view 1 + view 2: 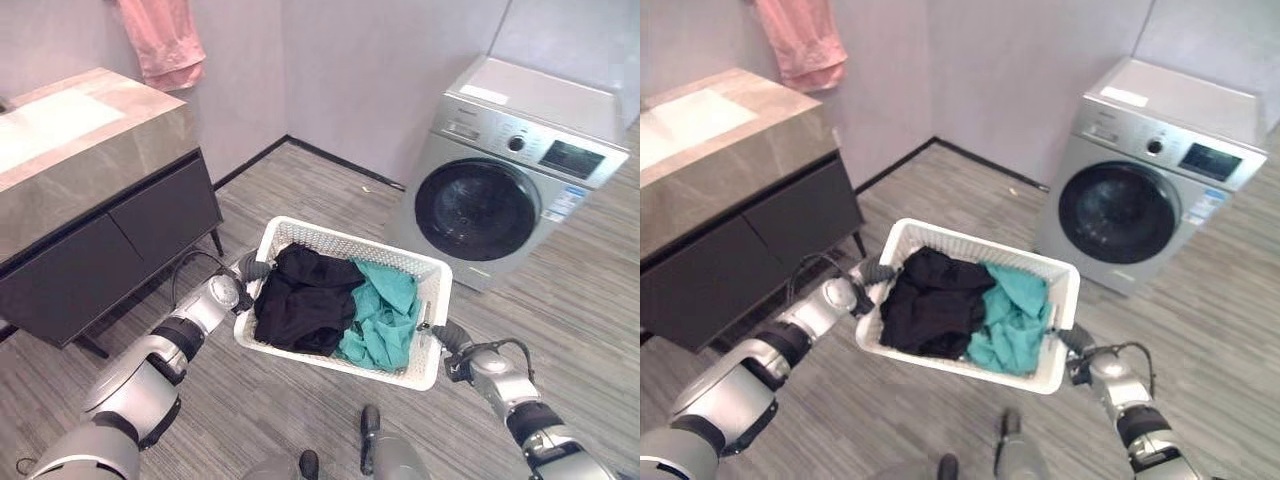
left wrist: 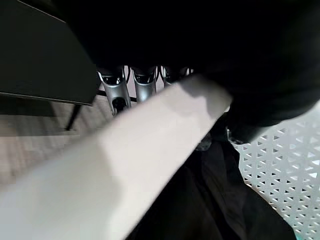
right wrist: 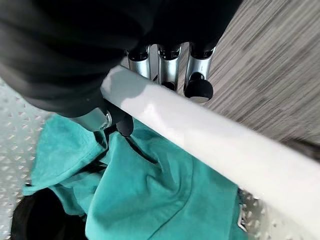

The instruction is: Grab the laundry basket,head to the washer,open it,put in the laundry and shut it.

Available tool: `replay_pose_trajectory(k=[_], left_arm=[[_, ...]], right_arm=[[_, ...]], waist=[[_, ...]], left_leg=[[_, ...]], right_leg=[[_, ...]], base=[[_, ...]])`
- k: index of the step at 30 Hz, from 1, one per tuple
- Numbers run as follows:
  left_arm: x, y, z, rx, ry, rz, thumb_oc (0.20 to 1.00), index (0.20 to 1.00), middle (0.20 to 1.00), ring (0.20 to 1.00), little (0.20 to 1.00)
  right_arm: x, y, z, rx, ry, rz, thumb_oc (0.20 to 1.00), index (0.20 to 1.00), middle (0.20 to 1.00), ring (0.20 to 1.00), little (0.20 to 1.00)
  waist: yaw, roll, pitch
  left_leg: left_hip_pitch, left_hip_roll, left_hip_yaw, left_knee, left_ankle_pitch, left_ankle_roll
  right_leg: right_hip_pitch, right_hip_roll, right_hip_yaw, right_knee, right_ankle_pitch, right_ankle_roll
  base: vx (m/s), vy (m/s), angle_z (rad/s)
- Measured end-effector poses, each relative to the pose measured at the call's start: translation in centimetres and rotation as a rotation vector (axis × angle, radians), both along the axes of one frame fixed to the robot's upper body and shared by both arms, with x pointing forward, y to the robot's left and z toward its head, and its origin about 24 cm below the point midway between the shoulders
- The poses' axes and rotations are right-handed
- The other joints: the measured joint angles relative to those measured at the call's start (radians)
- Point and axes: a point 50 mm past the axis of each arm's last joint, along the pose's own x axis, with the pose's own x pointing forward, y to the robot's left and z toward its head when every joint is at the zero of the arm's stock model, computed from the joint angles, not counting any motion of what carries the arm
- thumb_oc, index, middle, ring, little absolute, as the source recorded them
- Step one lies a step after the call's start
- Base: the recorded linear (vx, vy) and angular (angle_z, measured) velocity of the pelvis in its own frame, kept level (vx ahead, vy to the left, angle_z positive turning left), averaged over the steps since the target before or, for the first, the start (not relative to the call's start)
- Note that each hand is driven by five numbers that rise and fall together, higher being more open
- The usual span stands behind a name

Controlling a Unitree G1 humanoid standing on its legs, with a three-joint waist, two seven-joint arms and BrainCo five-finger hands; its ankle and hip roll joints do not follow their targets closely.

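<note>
Carried off the floor between both hands: 1 white lattice laundry basket, well short of the washer, which stands by the far wall with its round dark door closed. Inside the basket, 2 heaps of laundry: black clothes on the robot's left side, teal clothes on the right, touching each other in the middle. Left hand clamped on the basket's left rim, fingers curled under the white edge in its wrist view. Right hand clamped on the right rim, fingers hooked round the outside of the bar and thumb pressed inside just above the teal cloth. To the left, 1 dark cabinet with 2 drawer fronts under a stone countertop. On the wall above, 1 pink towel hanging down.
</note>
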Motion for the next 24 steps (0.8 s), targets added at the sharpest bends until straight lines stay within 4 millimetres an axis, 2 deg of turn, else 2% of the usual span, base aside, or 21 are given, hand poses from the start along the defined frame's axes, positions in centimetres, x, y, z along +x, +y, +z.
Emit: replay_pose_trajectory(k=[3, 4, 5, 6, 7, 8, 9, 10, 11, 12, 13, 14, 16, 18, 19, 20, 22, 24], left_arm=[[-0.1, -0.2, -0.2, 0.004, 0.001, -0.007, 0.2, 0.2, 0.2, 0.2, 0.2], [-0.1, -0.4, -0.2, 0.0, 0.003, -0.012, 0.2, 0.2, 0.2, 0.2, 0.2], [-0.1, -0.9, -0.3, -0.004, 0.003, -0.02, 0.2, 0.2, 0.2, 0.2, 0.2], [-0.2, -1.1, -0.4, 0.004, 0.003, -0.033, 0.2, 0.2, 0.2, 0.2, 0.2], [-0.5, -1.2, -1.0, -0.015, 0.009, -0.022, 0.2, 0.2, 0.2, 0.2, 0.2], [-0.8, -1.0, -1.5, -0.014, 0.025, -0.017, 0.2, 0.2, 0.2, 0.2, 0.2], [-0.9, -1.2, -1.6, -0.019, 0.028, -0.019, 0.2, 0.2, 0.2, 0.2, 0.2], [-0.9, -1.2, -1.7, -0.02, 0.029, -0.019, 0.2, 0.2, 0.2, 0.2, 0.2], [-0.9, -1.3, -1.7, -0.022, 0.028, -0.022, 0.2, 0.2, 0.2, 0.2, 0.2], [-0.9, -1.3, -1.6, -0.025, 0.025, -0.021, 0.2, 0.2, 0.2, 0.2, 0.2], [-0.9, -1.2, -1.6, -0.029, 0.025, -0.019, 0.2, 0.2, 0.2, 0.2, 0.2], [-0.8, -1.4, -1.3, -0.032, 0.017, -0.026, 0.2, 0.2, 0.2, 0.2, 0.2], [-0.6, -2.0, -0.8, -0.043, -0.006, -0.047, 0.2, 0.2, 0.2, 0.2, 0.2], [-0.7, -2.1, -0.9, -0.041, 0.0, -0.049, 0.2, 0.2, 0.2, 0.2, 0.2], [-0.7, -2.0, -0.9, -0.041, -0.001, -0.048, 0.2, 0.2, 0.2, 0.2, 0.2], [-0.7, -1.9, -0.9, -0.04, 0.0, -0.046, 0.2, 0.2, 0.2, 0.2, 0.2], [-0.7, -2.1, -0.9, -0.042, 0.002, -0.049, 0.2, 0.2, 0.2, 0.2, 0.2], [-0.7, -2.0, -1.1, -0.036, 0.01, -0.047, 0.2, 0.2, 0.2, 0.2, 0.2]], right_arm=[[-0.3, -0.1, -0.2, 0.001, 0.012, 0.001, 0.2, 0.2, 0.2, 0.2, 0.2], [-0.4, -0.3, -0.3, -0.002, 0.017, -0.002, 0.2, 0.2, 0.2, 0.2, 0.2], [-0.7, -0.5, -0.6, -0.006, 0.03, -0.006, 0.2, 0.2, 0.2, 0.2, 0.2], [-1.2, -0.6, -1.0, -0.004, 0.049, -0.011, 0.2, 0.2, 0.2, 0.2, 0.2], [-1.0, -0.8, -0.9, -0.011, 0.048, -0.016, 0.2, 0.2, 0.2, 0.2, 0.2], [-1.1, -1.0, -0.9, -0.017, 0.05, -0.019, 0.2, 0.2, 0.2, 0.2, 0.2], [-1.0, -1.1, -0.8, -0.022, 0.047, -0.019, 0.2, 0.2, 0.2, 0.2, 0.2], [-1.0, -1.2, -0.7, -0.026, 0.042, -0.019, 0.2, 0.2, 0.2, 0.2, 0.2], [-0.8, -1.4, -0.3, -0.034, 0.031, -0.015, 0.2, 0.2, 0.2, 0.2, 0.2], [-0.6, -1.5, 0.0, -0.04, 0.02, -0.011, 0.2, 0.2, 0.2, 0.2, 0.2], [-0.4, -1.6, 0.3, -0.05, 0.008, -0.012, 0.2, 0.2, 0.2, 0.2, 0.2], [-0.4, -1.7, 0.3, -0.055, 0.006, -0.016, 0.2, 0.2, 0.2, 0.2, 0.2], [-0.4, -2.0, 0.5, -0.066, 0.002, -0.023, 0.2, 0.2, 0.2, 0.2, 0.2], [-0.2, -2.3, 0.8, -0.074, -0.009, -0.028, 0.2, 0.2, 0.2, 0.2, 0.2], [-0.1, -2.4, 0.9, -0.073, -0.013, -0.027, 0.2, 0.2, 0.2, 0.2, 0.2], [-0.2, -2.3, 0.9, -0.07, -0.013, -0.023, 0.2, 0.2, 0.2, 0.2, 0.2], [-0.2, -2.4, 0.8, -0.071, -0.009, -0.024, 0.2, 0.2, 0.2, 0.2, 0.2], [-0.3, -2.4, 0.8, -0.069, -0.007, -0.027, 0.2, 0.2, 0.2, 0.2, 0.2]], waist=[[-0.008, -0.002, -0.005], [-0.011, -0.005, -0.02], [-0.011, -0.004, -0.037], [-0.01, -0.032, -0.066], [-0.001, -0.001, -0.081], [-0.014, 0.008, -0.089], [-0.009, 0.009, -0.089], [-0.011, 0.004, -0.091], [-0.008, -0.017, -0.097], [-0.005, -0.02, -0.096], [-0.006, -0.032, -0.091], [-0.01, -0.047, -0.084], [-0.013, -0.076, -0.068], [-0.009, -0.086, -0.061], [-0.011, -0.079, -0.055], [-0.01, -0.058, -0.043], [-0.021, -0.021, -0.036], [-0.05, -0.005, -0.033]], left_leg=[[0.056, 0.008, -0.015, -0.004, -0.033, -0.02], [0.077, 0.017, -0.028, -0.019, -0.048, -0.044], [0.088, 0.03, -0.042, -0.021, -0.074, -0.061], [0.089, 0.025, -0.041, -0.014, -0.088, -0.072], [0.096, 0.069, -0.044, -0.012, -0.11, -0.09], [0.102, 0.115, -0.042, 0.022, -0.128, -0.116], [0.096, 0.141, -0.033, 0.053, -0.124, -0.126], [0.069, 0.154, -0.041, 0.115, -0.129, -0.134], [-0.014, 0.163, -0.041, 0.278, -0.132, -0.139], [-0.071, 0.172, -0.044, 0.385, -0.131, -0.139], [-0.152, 0.191, -0.052, 0.519, -0.14, -0.138], [-0.186, 0.21, -0.035, 0.52, -0.145, -0.132], [-0.219, 0.241, -0.015, 0.427, -0.134, -0.149], [-0.248, 0.261, 0.008, 0.19, -0.098, -0.194], [-0.249, 0.269, 0.024, 0.119, -0.059, -0.2], [-0.243, 0.282, 0.02, 0.083, -0.012, -0.203], [-0.207, 0.286, 0.018, 0.049, 0.027, -0.2], [-0.147, 0.278, 0.02, 0.003, 0.054, -0.203]], right_leg=[[0.046, -0.036, -0.006, -0.048, 0.072, 0.001], [0.068, -0.035, -0.014, -0.047, 0.084, 0.017], [0.09, -0.026, -0.02, -0.04, 0.087, 0.014], [0.113, -0.026, -0.02, -0.036, 0.135, -0.014], [0.123, 0.011, -0.027, -0.042, 0.12, 0.0], [0.16, 0.055, -0.027, -0.055, 0.103, -0.023], [0.174, 0.087, -0.036, -0.057, 0.086, -0.042], [0.187, 0.107, -0.054, -0.066, 0.078, -0.055], [0.194, 0.126, -0.066, -0.077, 0.061, -0.08], [0.201, 0.134, -0.078, -0.08, 0.054, -0.097], [0.221, 0.153, -0.09, -0.084, 0.039, -0.13], [0.23, 0.155, -0.11, -0.088, 0.03, -0.147], [0.243, 0.159, -0.134, -0.1, 0.024, -0.161], [0.258, 0.162, -0.141, -0.127, 0.018, -0.16], [0.259, 0.168, -0.147, -0.128, 0.017, -0.159], [0.276, 0.185, -0.141, -0.135, 0.015, -0.156], [0.291, 0.207, -0.13, -0.144, 0.009, -0.152], [0.307, 0.208, -0.129, -0.146, 0.003, -0.136]], base=[[0.28, -0.245, 0.18], [0.42, -0.403, 0.24], [0.19, -0.223, 0.26], [0.18, -0.221, 0.09], [0.19, -0.308, 0.11], [0.15, -0.302, 0.02], [0.16, -0.396, 0.19], [0.05, -0.27, 0.08], [0.02, -0.253, 0.14], [0.02, -0.21, 0.18], [0.03, -0.127, 0.27], [0.05, -0.051, 0.4], [0.07, 0.042, 0.37], [0.09, 0.081, 0.15], [0.07, 0.057, -0.08], [0.11, 0.093, -0.21], [0.13, 0.105, -0.2], [0.14, 0.12, 0.02]])
